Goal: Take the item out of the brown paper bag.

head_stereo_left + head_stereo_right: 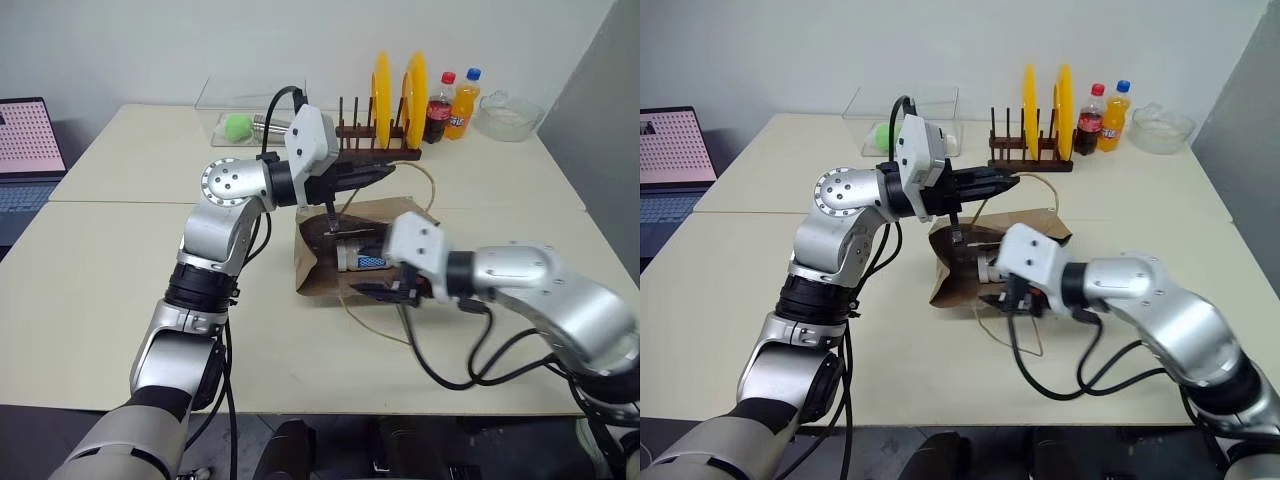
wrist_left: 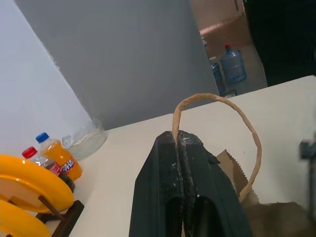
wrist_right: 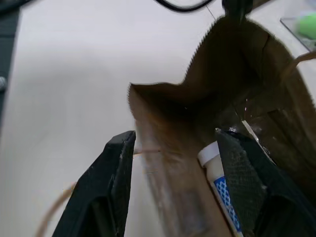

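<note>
- the small bottle [image 3: 220, 183] is lying on its side inside the brown paper bag [image 1: 318, 272], near the bag's open mouth, white cap end poking toward the opening
- in the right wrist view it sits just inside the right gripper [image 3: 174, 148], tucked up against one black finger [image 3: 244, 177], with the other finger [image 3: 114, 168] off on the far side of the bag's wall; can't tell if anything's actually touching it
- the bottle looks white with a pale label that has a blue checkered patch on it, way shorter than the bag
- right gripper's fingers are half open with nothing between them but the bag's edge and the bottle
- the bag stands upright on the cream table [image 1: 120, 300] with its mouth propped open, serrated top edge showing, one tan handle trailing loose by the right arm
- left gripper [image 2: 180, 143] is pinched tight on the other tan handle [image 2: 247, 128], holding that loop up above the bag
- behind the bag: wooden plate rack [image 1: 375, 150] with two yellow plates [image 1: 398, 88], a cola bottle [image 1: 438, 108] and orange soda bottle [image 1: 463, 104] next to it, a glass bowl [image 1: 508, 116] further right
- a laptop [image 1: 28, 150] sits at the far left edge
</note>
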`<control>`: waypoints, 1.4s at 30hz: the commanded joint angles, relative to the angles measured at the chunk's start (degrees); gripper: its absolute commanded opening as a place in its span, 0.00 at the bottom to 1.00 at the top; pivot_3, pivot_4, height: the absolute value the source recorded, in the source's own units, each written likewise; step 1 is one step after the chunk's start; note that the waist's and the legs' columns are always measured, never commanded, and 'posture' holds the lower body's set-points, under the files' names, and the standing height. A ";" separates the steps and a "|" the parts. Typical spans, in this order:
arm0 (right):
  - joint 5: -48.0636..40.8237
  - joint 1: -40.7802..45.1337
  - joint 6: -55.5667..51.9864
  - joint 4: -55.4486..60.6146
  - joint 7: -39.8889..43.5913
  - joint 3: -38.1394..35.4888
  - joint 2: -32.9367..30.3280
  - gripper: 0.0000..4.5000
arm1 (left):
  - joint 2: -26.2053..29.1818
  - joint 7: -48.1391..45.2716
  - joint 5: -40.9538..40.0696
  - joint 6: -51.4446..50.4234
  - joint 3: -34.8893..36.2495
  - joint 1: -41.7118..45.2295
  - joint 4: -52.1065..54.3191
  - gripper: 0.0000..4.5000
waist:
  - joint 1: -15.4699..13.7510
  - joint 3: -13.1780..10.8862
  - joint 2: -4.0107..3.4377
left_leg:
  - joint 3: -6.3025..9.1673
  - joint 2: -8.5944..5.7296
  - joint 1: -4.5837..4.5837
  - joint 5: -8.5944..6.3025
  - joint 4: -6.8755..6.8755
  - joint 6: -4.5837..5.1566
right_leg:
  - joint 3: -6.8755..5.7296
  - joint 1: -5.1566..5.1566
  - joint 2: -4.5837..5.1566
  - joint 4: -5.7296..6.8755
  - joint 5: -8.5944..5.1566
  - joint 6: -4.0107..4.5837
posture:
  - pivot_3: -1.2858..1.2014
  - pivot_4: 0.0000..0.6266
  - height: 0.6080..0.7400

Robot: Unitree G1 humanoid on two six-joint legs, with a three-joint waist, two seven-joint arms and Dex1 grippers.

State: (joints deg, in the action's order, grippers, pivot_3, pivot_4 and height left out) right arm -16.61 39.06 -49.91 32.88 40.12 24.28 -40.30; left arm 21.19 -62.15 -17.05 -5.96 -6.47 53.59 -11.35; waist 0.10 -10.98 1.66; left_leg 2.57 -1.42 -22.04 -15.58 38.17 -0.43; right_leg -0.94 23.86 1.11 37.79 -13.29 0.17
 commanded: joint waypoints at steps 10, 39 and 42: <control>25.47 5.03 14.13 -13.15 -0.36 14.25 3.01 0.99 | 0.50 -0.13 -0.99 0.42 1.23 0.87 1.88 0.00 | 0.09 0.00 0.00 | -0.15 0.01 -0.14 0.01 0.03 -0.01 | 0.13 0.26 -0.01 0.20 0.10 0.17 | 0.52 0.24 1.00; 39.99 6.35 31.74 -23.16 9.31 8.48 8.85 0.67 | 2.50 2.62 5.71 7.77 0.92 1.45 -7.05 0.00 | 0.27 0.00 0.00 | -0.24 0.02 -0.05 0.01 0.03 -0.01 | 0.19 0.27 -0.03 0.27 0.11 0.19 | 0.52 0.24 1.00; 36.88 5.14 33.85 -19.98 10.25 5.07 8.39 0.67 | 2.86 3.24 7.36 9.82 0.83 2.77 -10.40 0.00 | 0.21 0.00 0.00 | -0.21 0.02 -0.07 0.01 0.02 -0.01 | 0.16 0.28 -0.03 0.27 0.11 0.19 | 0.52 0.24 1.00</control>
State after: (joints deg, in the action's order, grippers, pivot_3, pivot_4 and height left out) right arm 22.22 43.83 -17.97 9.05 50.11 32.89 -31.56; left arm 23.40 -59.76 -10.53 1.90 -6.50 54.23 -21.51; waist 0.32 -10.98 1.66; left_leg 2.37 -1.39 -22.12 -15.57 38.19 -0.44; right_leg -0.79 24.14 1.07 38.04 -13.18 0.36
